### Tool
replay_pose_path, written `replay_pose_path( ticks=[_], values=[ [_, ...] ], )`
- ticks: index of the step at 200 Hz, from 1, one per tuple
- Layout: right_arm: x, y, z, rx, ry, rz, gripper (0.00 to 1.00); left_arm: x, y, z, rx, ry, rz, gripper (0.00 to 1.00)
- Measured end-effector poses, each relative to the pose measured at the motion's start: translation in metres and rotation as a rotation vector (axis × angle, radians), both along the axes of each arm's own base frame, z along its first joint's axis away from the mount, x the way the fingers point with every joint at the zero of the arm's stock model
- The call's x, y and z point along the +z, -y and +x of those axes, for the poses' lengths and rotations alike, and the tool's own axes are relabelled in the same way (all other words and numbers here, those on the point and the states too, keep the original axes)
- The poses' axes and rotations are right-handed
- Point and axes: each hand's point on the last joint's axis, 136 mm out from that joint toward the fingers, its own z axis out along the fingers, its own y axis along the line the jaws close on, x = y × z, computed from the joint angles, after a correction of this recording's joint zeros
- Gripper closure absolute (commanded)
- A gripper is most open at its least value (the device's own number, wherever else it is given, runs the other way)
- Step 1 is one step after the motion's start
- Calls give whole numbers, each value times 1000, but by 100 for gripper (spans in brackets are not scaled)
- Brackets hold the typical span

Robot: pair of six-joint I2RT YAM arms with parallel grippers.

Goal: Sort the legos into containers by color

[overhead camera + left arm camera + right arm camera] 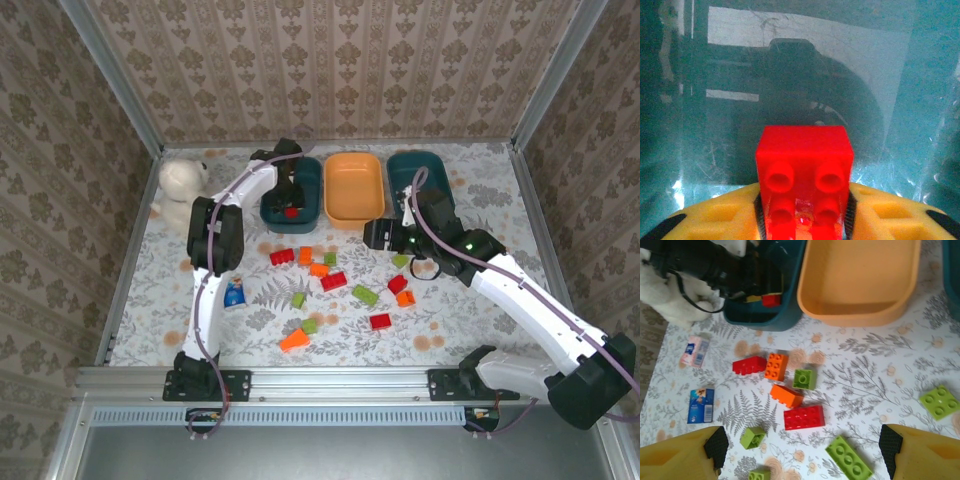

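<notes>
Legos [334, 281] lie scattered near carton [235, 295] and teddy bear [180, 185]; right gripper [803, 445] spread, unclear whether left gripper [802, 215] pinches red brick [805, 165].

The top external camera hangs high at the 6 o'clock side, tilted down toward 12 o'clock, far enough back to take in the whole counter [470, 330]. The left wrist camera sits inside the left teal tub [920, 100], very near a red brick [805, 170] at 6 o'clock. The right wrist camera looks down from middling height. With the top view it shares the orange tub [860, 275], that teal tub and the loose bricks [804, 417].
</notes>
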Motion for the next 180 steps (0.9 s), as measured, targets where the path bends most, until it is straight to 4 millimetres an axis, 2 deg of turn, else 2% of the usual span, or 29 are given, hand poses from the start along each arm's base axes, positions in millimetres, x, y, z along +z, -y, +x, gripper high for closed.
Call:
replay_pose_path(
  ticks=[41,67,89,108,128,145,160,180],
  values=[
    [-14,9,-4,-23,-37,-40,21,4,3,1,-10,4,-16,40],
    [-15,8,-5,-14,-28,-63,23,22,7,7,-13,44,-36,36],
    [-16,-9,-13,74,-6,-109,23,59,7,10,-12,113,-65,32],
    [-17,-41,-23,203,12,-159,23,111,2,3,3,217,-116,30],
    [-23,-70,-31,310,15,-198,24,172,-13,-22,33,335,-189,29],
    [-32,-72,-31,307,5,-234,24,215,-27,-50,56,428,-251,29],
    [-38,-58,-24,231,-19,-266,24,233,-36,-77,65,477,-296,25],
    [-48,-24,-8,62,-80,-270,22,227,-39,-120,46,485,-340,21]
  ],
)
